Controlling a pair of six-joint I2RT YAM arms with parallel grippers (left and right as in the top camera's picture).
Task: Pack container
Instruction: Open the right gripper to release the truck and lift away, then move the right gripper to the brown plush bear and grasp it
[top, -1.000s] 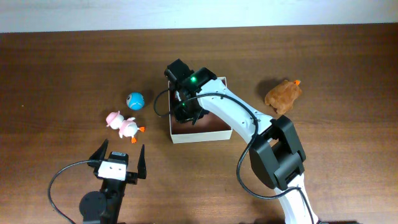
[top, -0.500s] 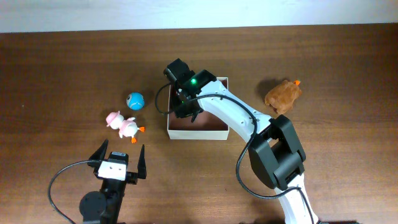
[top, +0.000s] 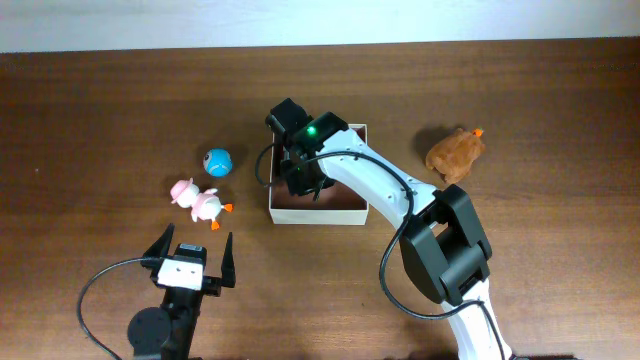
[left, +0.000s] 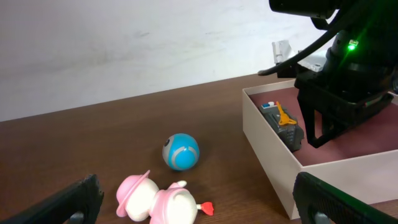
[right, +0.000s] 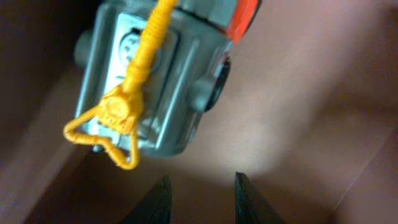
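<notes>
The container (top: 352, 212), a shallow white-walled box with a pink-brown inside, sits at the table's middle. My right gripper (top: 303, 182) reaches down into its left part, partly shut and empty (right: 200, 190). A grey toy vehicle (right: 155, 93) with a yellow hook (right: 115, 118) lies on the container floor just ahead of the fingertips. It also shows in the left wrist view (left: 285, 123), against the container's left wall (left: 267, 140). My left gripper (top: 190, 252) is open and empty near the front edge (left: 196, 190).
A blue ball (top: 218, 160) and a pink-and-white duck toy (top: 198, 200) lie left of the container, and both show in the left wrist view, ball (left: 181, 151) and duck (left: 155, 199). A brown plush (top: 455, 153) lies to the container's right.
The container has slid a little to the left and back. My right gripper has shifted slightly inside it. The left arm has not moved.
</notes>
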